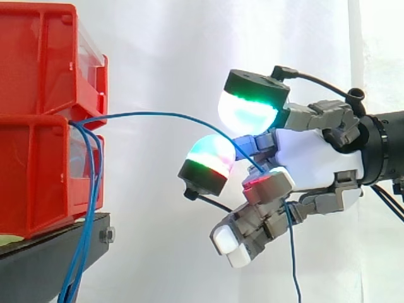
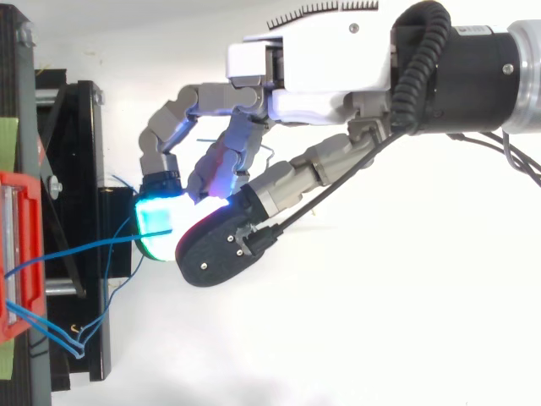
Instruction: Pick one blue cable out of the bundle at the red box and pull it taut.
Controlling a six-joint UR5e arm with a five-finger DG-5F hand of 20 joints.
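Fingers [image 1: 267, 184] are curled in on the blue cable [image 1: 164, 115]. I read it as nipped under the red-glowing pad, because the line runs into the hand [image 1: 312, 161] there and drops out loose below the palm. Two big domed pads, glowing green and cyan, sit either side of the line, and I cannot tell whether they touch it. It looks like a small pinch rather than a full fist, which suits a thin, smooth, round cord that a wider clench might let slide.

From the pinch the cable runs left in a shallow arch to the gap between the two stacked trays of the red box [image 1: 38, 145], where it comes out. The arch tells me it is not yet taut. I judge the pull is partway done, with slack to take up by drawing away from the box.

The rest of the bundle [image 1: 85, 214] hangs limp from the same gap, close together, down past the edge of the black stand [image 1: 50, 259] and well apart from the picked strand. The box is hard, glossy plastic with a clear front panel. A white curtain [image 1: 158, 50] hangs behind.
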